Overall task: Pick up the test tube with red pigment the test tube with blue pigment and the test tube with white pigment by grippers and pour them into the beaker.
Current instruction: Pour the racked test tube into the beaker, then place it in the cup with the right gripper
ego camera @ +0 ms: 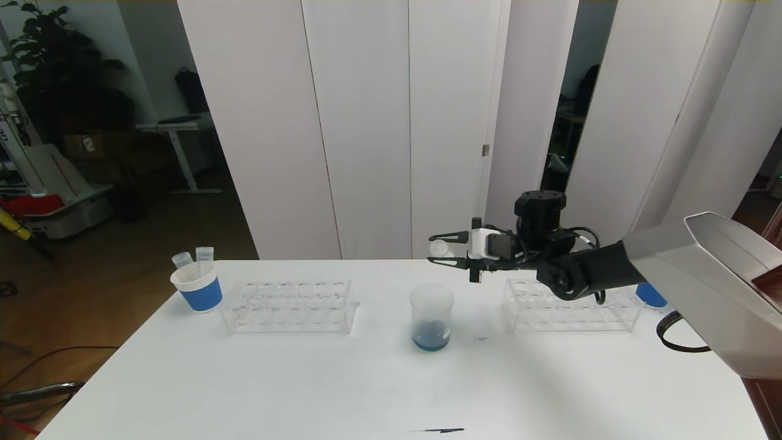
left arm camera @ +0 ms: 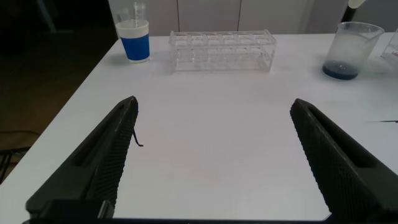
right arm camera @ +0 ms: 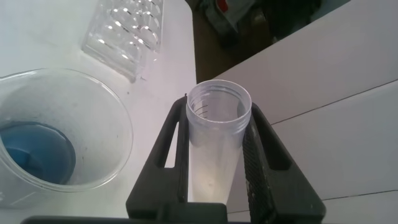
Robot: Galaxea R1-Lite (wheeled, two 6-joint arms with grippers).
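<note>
We see a white bench (ego camera: 379, 385) with the beaker (ego camera: 432, 316) standing near its middle, blue liquid pooled in the bottom. At about ten o'clock from the beaker sits a clear tube rack (ego camera: 289, 306), and beyond it, at the bench's nine o'clock edge, a white paper cup with a blue band (ego camera: 197, 286) holding two clear tubes. At two o'clock lies a second clear rack (ego camera: 571, 307), with another blue-banded cup (ego camera: 649, 296) just past it.

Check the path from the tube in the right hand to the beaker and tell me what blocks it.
Nothing visible does. The right hand is shut on the test tube, held on its side in the air above and slightly right of the beaker, whose mouth is open. Only bare table lies around it; both racks stand off to the sides.
</note>
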